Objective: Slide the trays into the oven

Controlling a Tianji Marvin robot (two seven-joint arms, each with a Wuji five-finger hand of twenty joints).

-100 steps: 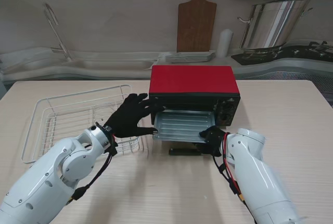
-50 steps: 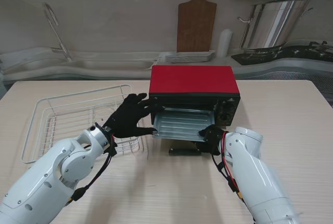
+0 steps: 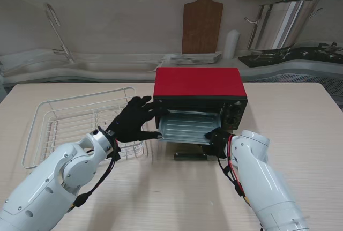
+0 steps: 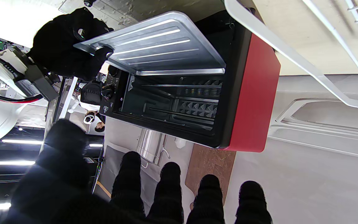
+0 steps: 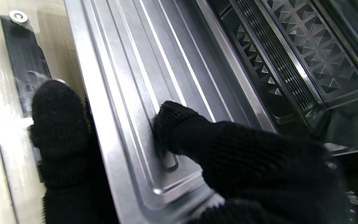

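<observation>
The red oven (image 3: 199,83) stands mid-table with its door (image 3: 190,156) folded down toward me. A ribbed metal tray (image 3: 187,127) sticks partway out of the oven mouth. My right hand (image 3: 218,139) is shut on the tray's near right corner; in the right wrist view one finger (image 5: 197,137) presses on top of the tray (image 5: 129,62) and another (image 5: 61,124) sits under its rim. My left hand (image 3: 136,119) is open with fingers spread by the oven's left front corner, holding nothing. The left wrist view shows the tray (image 4: 160,43), the oven (image 4: 253,93) and my right hand (image 4: 70,46).
A white wire dish rack (image 3: 80,124) sits to the left of the oven, right under my left forearm. Behind the table runs a counter with a wooden cutting board (image 3: 202,22), stacked plates (image 3: 195,58) and a steel stockpot (image 3: 278,24).
The tray has slid a little deeper into the oven, with my right hand moving away from me along with it. More of the door handle shows. The left hand has stayed put.
</observation>
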